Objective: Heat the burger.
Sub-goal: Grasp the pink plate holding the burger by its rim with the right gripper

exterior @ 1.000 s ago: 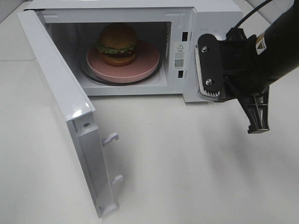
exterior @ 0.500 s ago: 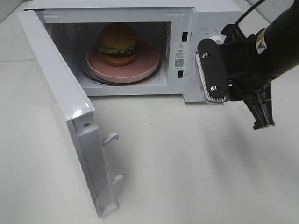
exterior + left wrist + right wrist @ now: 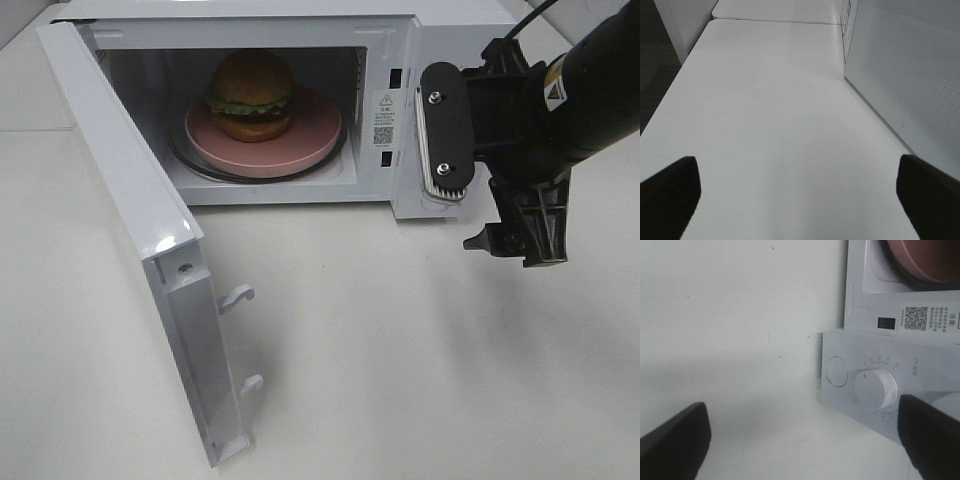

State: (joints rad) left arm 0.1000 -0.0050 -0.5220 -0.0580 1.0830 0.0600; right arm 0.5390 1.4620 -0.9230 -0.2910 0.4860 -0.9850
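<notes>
The burger (image 3: pixel 251 93) sits on a pink plate (image 3: pixel 315 135) inside the microwave (image 3: pixel 450 15), in the upper middle of the high view. The door (image 3: pixel 120 190) stands wide open at the left. The right tool (image 3: pixel 485 180) is at the upper right, just in front of the microwave's panel with the knob (image 3: pixel 876 388). Its fingers are spread wide, with nothing between them. The left tool (image 3: pixel 800 192) shows only in its own wrist view. It is spread wide too, over the white table (image 3: pixel 400 350), and it holds nothing
</notes>
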